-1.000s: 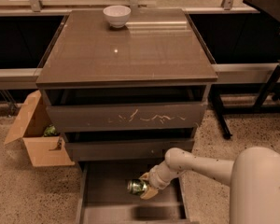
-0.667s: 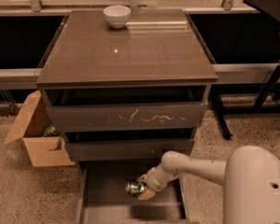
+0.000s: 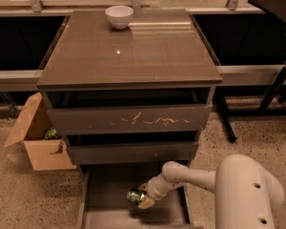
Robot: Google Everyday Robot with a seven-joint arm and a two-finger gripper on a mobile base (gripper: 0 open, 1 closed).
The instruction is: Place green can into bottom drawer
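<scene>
The green can [image 3: 134,195] is shiny green with a silvery end and lies on its side over the floor of the open bottom drawer [image 3: 107,182]. My gripper [image 3: 142,197] is inside the drawer at its middle, shut on the can, at the end of the white arm that reaches in from the lower right. The bottom drawer is pulled out below the plain middle drawer [image 3: 132,152] and the top drawer [image 3: 128,119], which has pale scratch marks on its front.
A white bowl [image 3: 119,16] stands at the back of the cabinet top [image 3: 128,51]. An open cardboard box [image 3: 35,137] sits on the floor left of the cabinet. A black table leg [image 3: 271,92] stands to the right. My white arm base [image 3: 245,194] fills the lower right.
My gripper and the green can have shifted slightly to the left and a little lower inside the bottom drawer. The can is still held.
</scene>
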